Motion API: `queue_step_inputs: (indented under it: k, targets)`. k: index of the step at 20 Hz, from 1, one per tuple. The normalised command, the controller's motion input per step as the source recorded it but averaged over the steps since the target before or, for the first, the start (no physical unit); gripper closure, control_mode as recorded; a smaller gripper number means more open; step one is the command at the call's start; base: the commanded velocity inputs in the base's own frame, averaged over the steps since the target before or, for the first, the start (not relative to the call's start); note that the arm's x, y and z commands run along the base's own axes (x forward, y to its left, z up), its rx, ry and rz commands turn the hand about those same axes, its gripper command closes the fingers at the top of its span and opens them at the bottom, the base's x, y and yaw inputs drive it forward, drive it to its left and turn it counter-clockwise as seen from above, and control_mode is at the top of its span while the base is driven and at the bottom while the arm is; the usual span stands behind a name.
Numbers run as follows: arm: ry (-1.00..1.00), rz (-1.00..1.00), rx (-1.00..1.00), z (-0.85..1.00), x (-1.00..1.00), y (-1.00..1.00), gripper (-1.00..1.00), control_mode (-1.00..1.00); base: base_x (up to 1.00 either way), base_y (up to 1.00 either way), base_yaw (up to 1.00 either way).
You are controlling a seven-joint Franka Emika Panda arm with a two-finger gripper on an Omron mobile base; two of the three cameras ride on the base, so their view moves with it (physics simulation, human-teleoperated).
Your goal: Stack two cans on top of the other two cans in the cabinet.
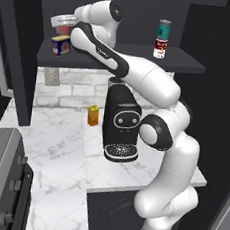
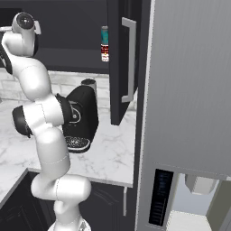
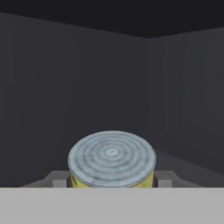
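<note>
Grey fingers [image 3: 57,177] flank a ridged silver lid: the gripper [image 3: 111,178] is clamped on the small red-orange can [image 1: 64,23]. The can's axis looks near upright. The squat blue tin [image 1: 60,45], with a paper-like label, sits just beneath, so lowering looks next. To the right in the base views, along the matte cabinet [image 1: 143,59] shelf, the slim teal can [image 1: 164,28] tops the red-and-white can [image 1: 160,48].

A kitchen. A marble surface [image 1: 58,146] carries a black coffee machine [image 1: 120,122], beside a stove [image 1: 1,185]. A dark wall cabinet [image 1: 143,57] hangs above.
</note>
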Motion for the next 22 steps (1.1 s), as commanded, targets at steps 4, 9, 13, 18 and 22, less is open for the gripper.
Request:
queue_step_inputs:
  k: [4, 9, 13, 18, 22]
  targets:
    - [0.0, 0.0, 0.0, -0.31, 0.01, 0.03, 1.0, -1.0, 0.0, 0.0, 0.0]
    - [0.0, 0.0, 0.0, -0.22, 0.01, 0.04, 1.0, -1.0, 0.0, 0.0, 0.0]
    - [0.0, 0.0, 0.0, 0.0, 0.07, 0.0, 1.0, -1.0, 0.0, 0.0, 0.0]
    - [0.0, 0.0, 0.0, 0.01, 0.13, 0.0, 1.0, -1.0, 0.0, 0.0, 0.0]
    - [0.0, 0.0, 0.0, 0.01, 0.11, 0.0, 1.0, -1.0, 0.0, 0.0, 0.0]
